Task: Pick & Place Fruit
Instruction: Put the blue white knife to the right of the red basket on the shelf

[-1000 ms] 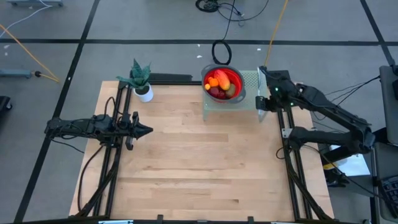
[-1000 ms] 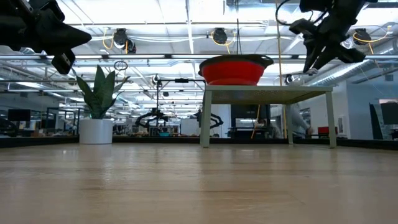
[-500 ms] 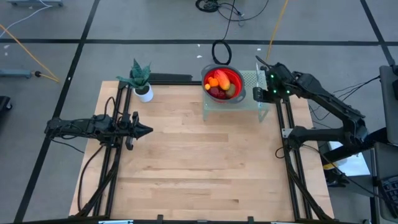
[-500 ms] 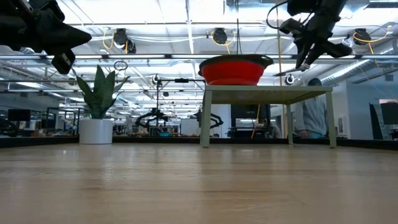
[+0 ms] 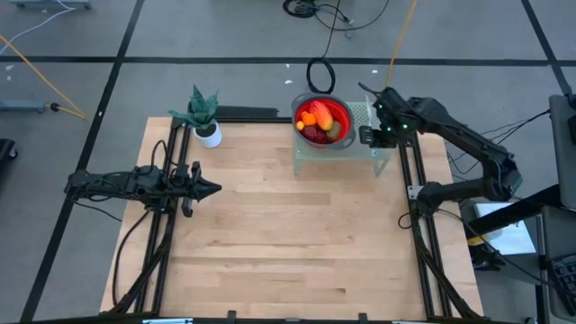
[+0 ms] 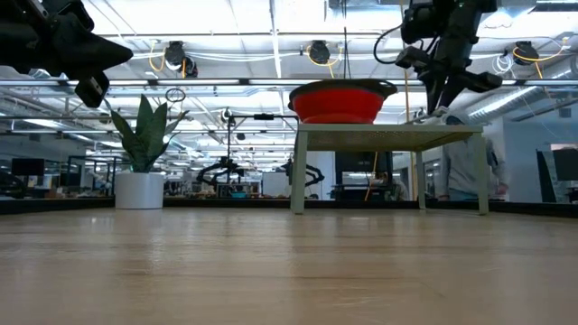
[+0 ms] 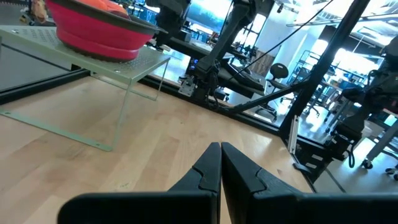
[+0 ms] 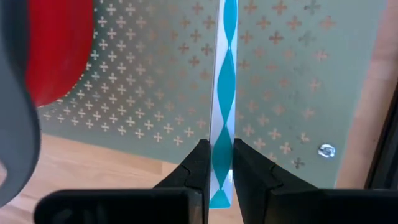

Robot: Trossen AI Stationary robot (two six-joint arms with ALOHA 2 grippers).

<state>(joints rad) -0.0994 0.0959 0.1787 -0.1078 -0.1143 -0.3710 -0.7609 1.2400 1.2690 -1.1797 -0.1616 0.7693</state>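
Fruit (image 5: 319, 121) sits piled in a round red bowl (image 5: 340, 115) on a small pale green stand (image 5: 362, 115) at the far edge of a wooden table (image 5: 279, 225), at about one o'clock from the table's centre in the overhead view. The pile shows a long red-orange piece, small orange pieces, a dark red ball and an olive-brown oval. From table height only the bowl's red wall and grey rim show; the fruit inside is hidden.

At three o'clock from the bowl, the right gripper (image 5: 364, 135) hangs over the bare part of the stand, just beside the bowl. Its wrist camera shows the two dark fingers (image 8: 196, 163) pinched tight on the end of a slim white stick with a blue wave pattern. The stick reaches out over the stand's cross-patterned top, with the red bowl off to one side. From table height this gripper points down, close above the stand's top.

Off at nine o'clock, the left gripper (image 5: 213, 188) waits above the table's left side, well apart from the stand. Its fingers (image 7: 210, 171) are pressed together and hold nothing.

A potted plant (image 5: 203, 115) stands at the far edge, at eleven o'clock.
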